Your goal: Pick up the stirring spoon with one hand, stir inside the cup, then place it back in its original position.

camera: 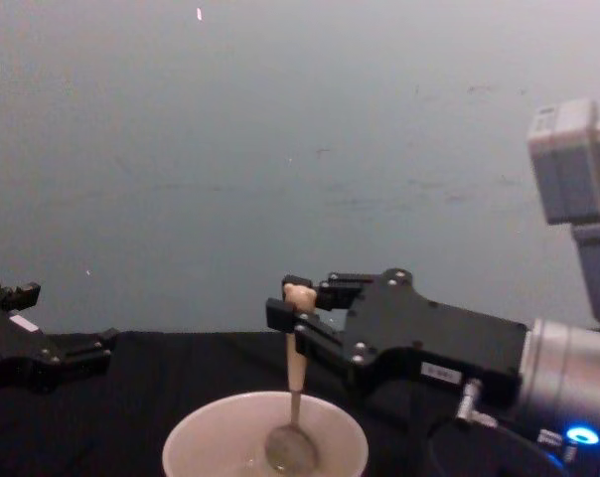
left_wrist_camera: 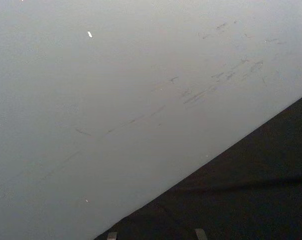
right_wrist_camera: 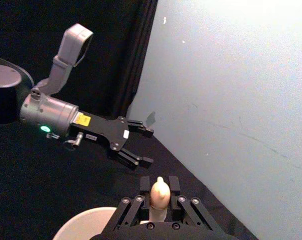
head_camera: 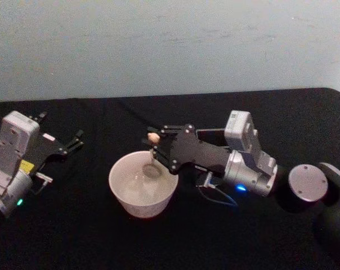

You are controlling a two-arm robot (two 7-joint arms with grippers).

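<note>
Cream-white cup (head_camera: 139, 207): mid-counter, upright, wide mouth; pale inside, can't tell what's in it.
stirring spoon (camera: 296, 373): near upright, bear-head on top, metal bowl down inside the cup near the bottom, clear of the rim.
right pincer (head_camera: 153, 140): comes in from the counter's right side and sits over the cup's back-right rim, pinching the wooden handle just under the bear-head.
left pincer (right_wrist_camera: 145, 146): parked by the counter's left edge, fingers spread, holding nothing, well apart from the cup.
step: stir phase, I'd say. Spoon is picked up and in the cup; putting it back is not yet done.
next move: small circles with the bowl inside the wall, handle kept near vertical. Then lift straight up until the bowl clears the rim before any sideways travel.
return spot: probably the dark holder (head_camera: 212, 135) behind the right pincer toward the back edge. It's mostly hidden, so that's a guess.
in the way: the cup rim is closest. A thin cable (head_camera: 218, 198) loops on the counter by the right wrist, and the holder sits close behind the pincer body.
risk: the grip is high on a slim handle, so the bowl could swing. Dragging it along the wall could shove or tip the cup.
counter (head_camera: 74, 236): black surface, with a pale wall (head_camera: 159, 45) behind the back edge.
</note>
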